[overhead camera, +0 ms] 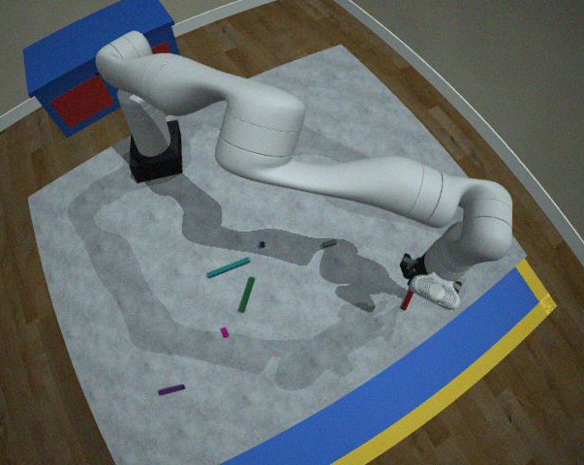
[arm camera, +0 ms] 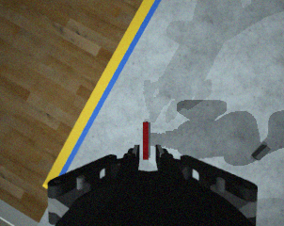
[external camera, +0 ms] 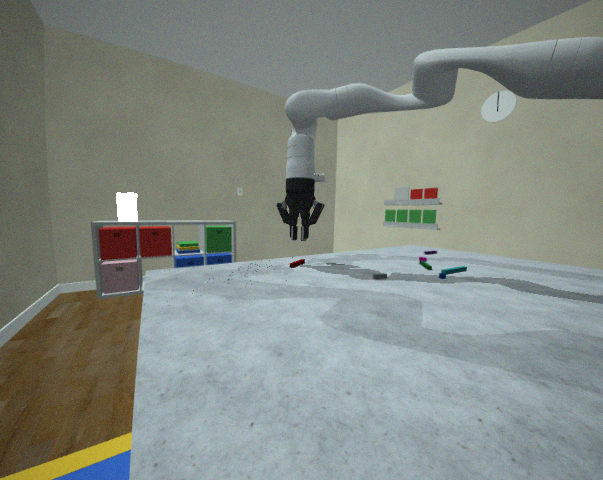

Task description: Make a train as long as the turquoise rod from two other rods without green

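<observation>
A slim, straight red rod [overhead camera: 407, 299] [external camera: 297, 263] [arm camera: 146, 140] lies flat on the mottled grey tabletop [overhead camera: 292, 305] [external camera: 342, 372] [arm camera: 236, 56]. Above it, the black two-fingered gripper [overhead camera: 427, 277] [external camera: 298, 234] [arm camera: 147, 152] is partly open, holding nothing.

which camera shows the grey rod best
The wrist view: the grey rod lies in plain sight, its length clear. The exterior shows it small and foreshortened; the top view shows it whole, but smaller.

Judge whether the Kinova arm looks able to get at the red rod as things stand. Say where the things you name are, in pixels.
Probably yes: the gripper [overhead camera: 411, 281] [external camera: 298, 240] [arm camera: 147, 152] hangs above the red rod [overhead camera: 407, 299] [external camera: 297, 263] [arm camera: 146, 140], its fingers slightly apart, and nothing appears to block the way down.
</observation>
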